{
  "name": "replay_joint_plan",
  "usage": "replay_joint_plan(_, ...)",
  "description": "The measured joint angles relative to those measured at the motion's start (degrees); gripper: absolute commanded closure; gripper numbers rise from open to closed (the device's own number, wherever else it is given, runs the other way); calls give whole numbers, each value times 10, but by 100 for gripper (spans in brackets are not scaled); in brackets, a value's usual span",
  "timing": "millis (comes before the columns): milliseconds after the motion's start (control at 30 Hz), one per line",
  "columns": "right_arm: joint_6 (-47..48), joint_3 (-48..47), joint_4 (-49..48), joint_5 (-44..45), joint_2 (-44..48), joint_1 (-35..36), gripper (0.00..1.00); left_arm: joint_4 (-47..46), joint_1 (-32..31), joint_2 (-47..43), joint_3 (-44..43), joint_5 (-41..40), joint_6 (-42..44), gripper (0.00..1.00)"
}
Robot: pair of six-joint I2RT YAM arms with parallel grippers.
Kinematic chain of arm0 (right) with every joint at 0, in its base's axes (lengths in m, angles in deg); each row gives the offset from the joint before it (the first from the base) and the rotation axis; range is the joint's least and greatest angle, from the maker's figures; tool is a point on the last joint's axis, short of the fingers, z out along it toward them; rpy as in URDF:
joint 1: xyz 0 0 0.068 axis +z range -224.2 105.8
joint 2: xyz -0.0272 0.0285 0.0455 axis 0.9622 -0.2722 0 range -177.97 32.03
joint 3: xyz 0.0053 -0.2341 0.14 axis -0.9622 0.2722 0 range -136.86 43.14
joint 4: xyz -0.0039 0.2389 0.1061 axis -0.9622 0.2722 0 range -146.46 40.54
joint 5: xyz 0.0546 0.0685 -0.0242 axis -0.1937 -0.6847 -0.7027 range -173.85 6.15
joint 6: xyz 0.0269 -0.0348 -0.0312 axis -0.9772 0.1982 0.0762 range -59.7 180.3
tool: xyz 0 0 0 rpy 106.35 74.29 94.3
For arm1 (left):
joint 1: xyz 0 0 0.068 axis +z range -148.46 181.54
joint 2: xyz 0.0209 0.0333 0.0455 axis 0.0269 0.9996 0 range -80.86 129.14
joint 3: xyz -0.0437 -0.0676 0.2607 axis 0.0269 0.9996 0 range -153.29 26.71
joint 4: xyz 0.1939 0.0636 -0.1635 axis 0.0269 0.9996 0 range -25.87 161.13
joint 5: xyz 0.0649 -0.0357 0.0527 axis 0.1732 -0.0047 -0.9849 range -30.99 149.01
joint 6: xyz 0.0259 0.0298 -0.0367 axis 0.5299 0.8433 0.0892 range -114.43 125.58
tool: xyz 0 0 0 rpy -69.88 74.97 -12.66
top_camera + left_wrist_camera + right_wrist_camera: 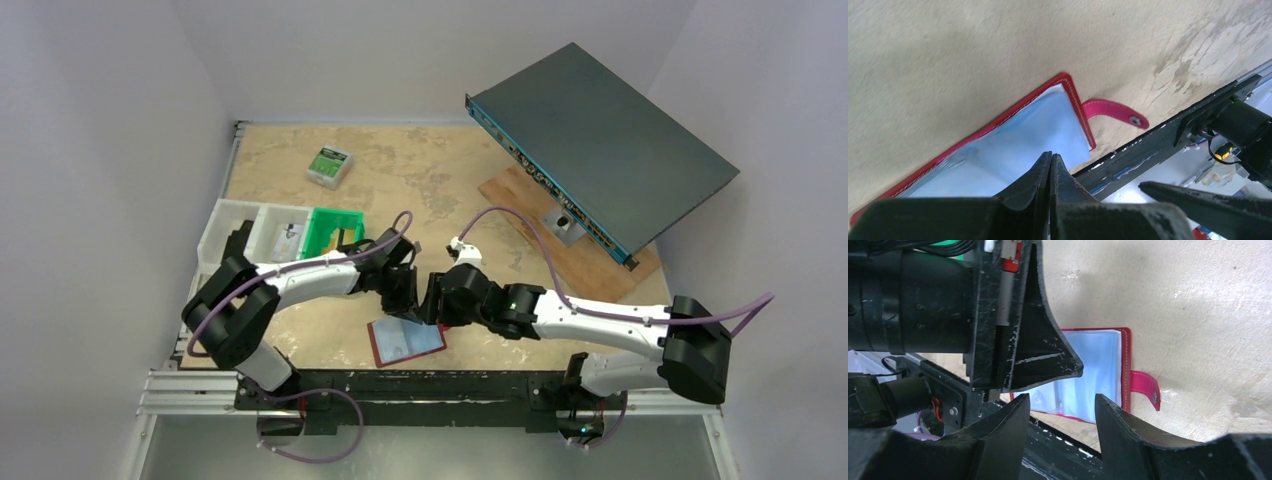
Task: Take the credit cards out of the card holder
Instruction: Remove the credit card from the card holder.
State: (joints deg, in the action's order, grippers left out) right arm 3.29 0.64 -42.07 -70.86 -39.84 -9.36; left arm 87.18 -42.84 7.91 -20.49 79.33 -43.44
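Note:
The red card holder (407, 342) lies open and flat near the table's front edge, pale blue pockets up, its snap tab (1113, 111) sticking out to one side. The credit cards are hidden; I see only the pocket film. My left gripper (1050, 156) is shut with nothing between its fingers, tips right over the inner pocket (1013, 135); whether they touch it I cannot tell. My right gripper (1060, 400) hangs open and empty just above the holder (1098, 365), beside the left gripper (1048, 360). In the top view both grippers (415, 298) meet over the holder's far edge.
A green bin (335, 232) and white tray compartments (245, 228) stand at the left. A small green-and-white box (329, 165) lies further back. A dark flat device (600, 150) leans on a wooden board (610, 265) at the right. The black front rail (420, 385) runs just below the holder.

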Motion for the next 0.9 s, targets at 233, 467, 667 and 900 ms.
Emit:
replay_joint_plan(233,1,0,15,4,-7,0,50,-16,-4,49,-26,12,-1,100)
replay_joint_plan(467,18,-10,16,4,-51,5,50,41,7,-24,-26,-20,2,97)
replay_joint_plan(667,43,-74,15,4,-123,33,49,99,77,-191,5,-70,7,87)
replay_joint_plan(900,69,-162,26,7,-236,68,48,175,143,-284,90,-102,12,79)
